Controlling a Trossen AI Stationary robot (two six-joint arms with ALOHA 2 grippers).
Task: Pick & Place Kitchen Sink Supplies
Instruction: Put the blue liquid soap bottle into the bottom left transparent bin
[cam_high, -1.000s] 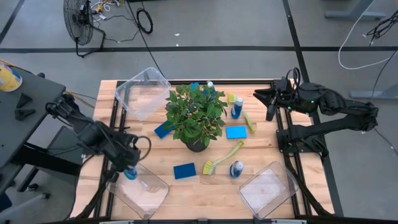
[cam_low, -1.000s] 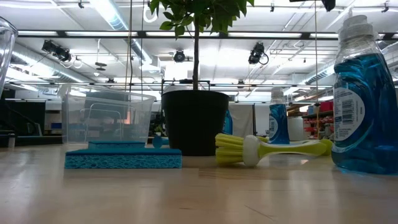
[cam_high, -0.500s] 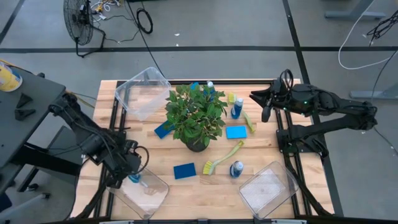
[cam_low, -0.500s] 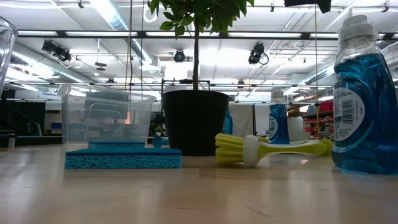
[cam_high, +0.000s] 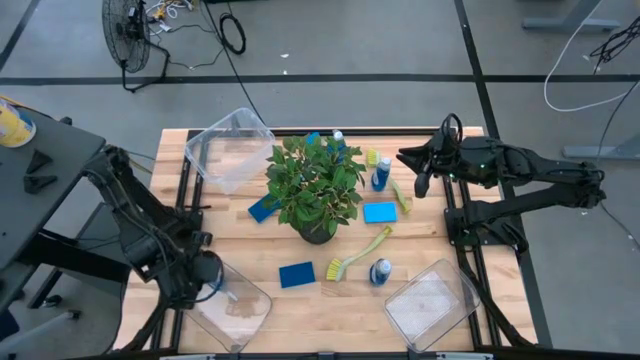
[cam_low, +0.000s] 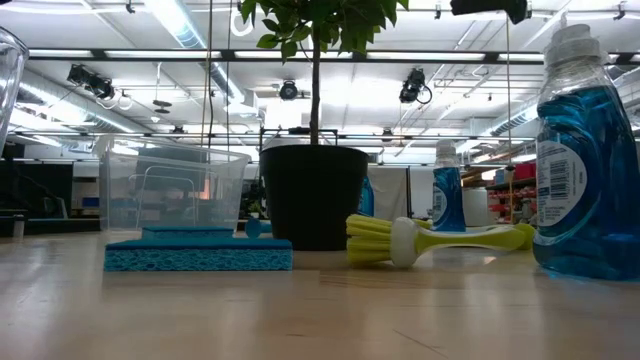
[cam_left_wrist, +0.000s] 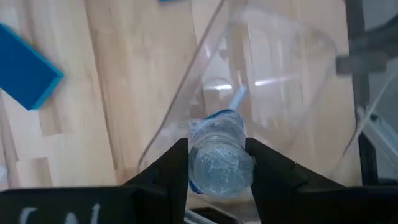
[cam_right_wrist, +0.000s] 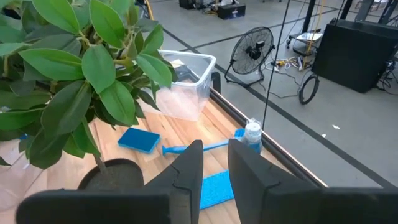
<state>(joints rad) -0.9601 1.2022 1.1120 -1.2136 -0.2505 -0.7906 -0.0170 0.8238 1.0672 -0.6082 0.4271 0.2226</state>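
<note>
A small blue bottle (cam_left_wrist: 216, 155) is lifted over the near-left clear bin (cam_high: 240, 308), with my left gripper (cam_high: 207, 277) shut on it and pointing steeply down. My right gripper (cam_high: 417, 172) hangs high over the table's far right, open by a narrow gap (cam_right_wrist: 215, 163) with nothing between the fingers. Lying on the table are other blue bottles (cam_high: 380, 271) (cam_high: 382, 174), blue sponges (cam_high: 296, 274) (cam_high: 380, 212) (cam_high: 263, 208) lying flat, and yellow-green brushes (cam_high: 362, 250) (cam_high: 401, 196). My left gripper pinches the bottle's clear top between its two fingers, one on each side. The fingers come from above, slanting steeply down. The bottle is lifted clear, its far end (cam_left_wrist: 236, 99) pointing down into the bin's opening.
A leafy potted plant (cam_high: 315, 190) stands at the table's middle. Clear bins lie at the far left (cam_high: 230, 150) and near right (cam_high: 432, 303). In the low view a bottle (cam_low: 585, 160), a brush (cam_low: 440, 240) and a sponge (cam_low: 198, 255) are close.
My left gripper has sunk toward the table's near-left corner with the bottle and rolled its wrist, so the bottle now hangs lower over the near-left bin. It has kept its hold.
</note>
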